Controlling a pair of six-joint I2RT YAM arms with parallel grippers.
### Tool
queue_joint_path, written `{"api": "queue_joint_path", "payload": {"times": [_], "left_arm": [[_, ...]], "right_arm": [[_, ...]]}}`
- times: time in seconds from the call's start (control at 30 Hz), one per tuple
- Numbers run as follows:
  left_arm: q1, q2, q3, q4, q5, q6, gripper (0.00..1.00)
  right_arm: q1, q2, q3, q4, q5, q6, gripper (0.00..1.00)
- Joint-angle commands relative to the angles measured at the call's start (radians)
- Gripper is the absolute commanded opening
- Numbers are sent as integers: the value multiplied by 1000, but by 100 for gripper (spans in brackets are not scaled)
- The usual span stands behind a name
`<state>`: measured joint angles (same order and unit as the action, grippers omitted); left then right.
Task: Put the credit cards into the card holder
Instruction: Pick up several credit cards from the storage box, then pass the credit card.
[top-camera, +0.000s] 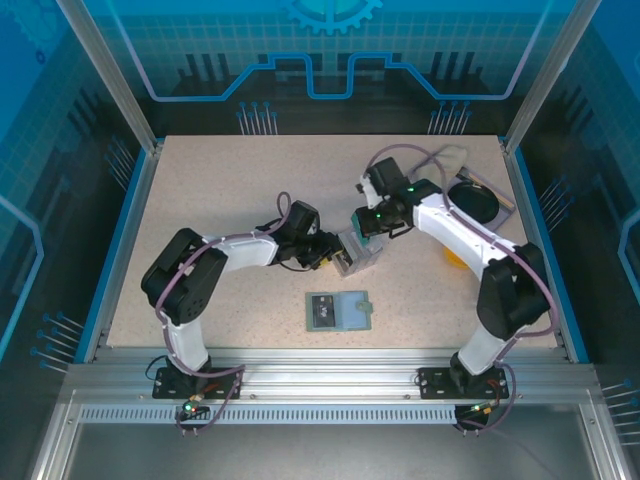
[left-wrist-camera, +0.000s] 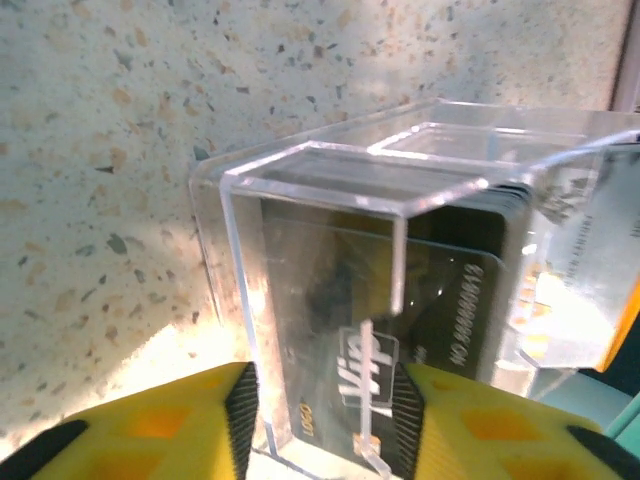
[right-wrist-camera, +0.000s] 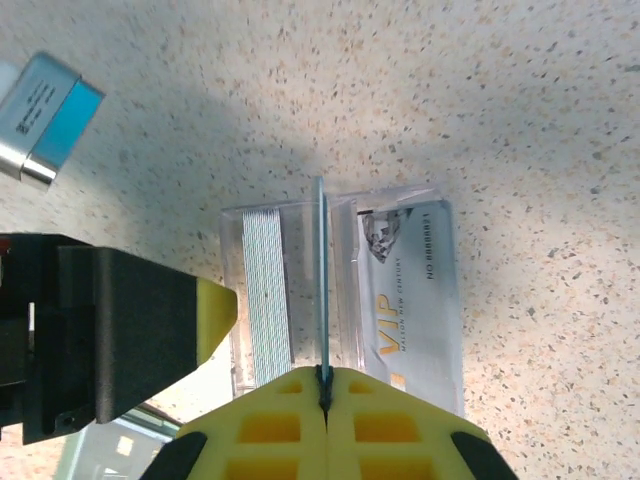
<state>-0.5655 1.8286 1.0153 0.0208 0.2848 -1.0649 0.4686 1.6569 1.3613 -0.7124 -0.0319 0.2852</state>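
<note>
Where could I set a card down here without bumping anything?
The table is bare far left, behind the left arm. A smaller patch lies between the card holder and the right arm's base. Crowded: the middle, where the left gripper and right gripper meet at the clear box.

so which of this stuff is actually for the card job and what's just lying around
job: credit cards in the clear box, one pinched by the right gripper; card holder
lying about: black round object; yellow object beside the right arm
</note>
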Motion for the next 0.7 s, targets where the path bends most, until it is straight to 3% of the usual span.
{"api": "queue_joint_path", "payload": {"times": [0.0,0.13,0.23,0.47,0.67], "left_arm": [[6,-107,-32,10,-17,19,47],[11,-238,-90,93,-19,15,64],[28,-305,-127,217,51,-4,72],[56,-290,-99,480,225,-103,79],[56,-263,-47,519,280,-116,79]], "right_arm": [[-51,-66,-51,45,-164,73,0],[-123,-151,-110,120,-353,154,0],[-173,-197,-148,191,-495,228,0],[-204,-239,-153,294,-680,346,0],[-203,-239,-158,365,-762,409,0]]}}
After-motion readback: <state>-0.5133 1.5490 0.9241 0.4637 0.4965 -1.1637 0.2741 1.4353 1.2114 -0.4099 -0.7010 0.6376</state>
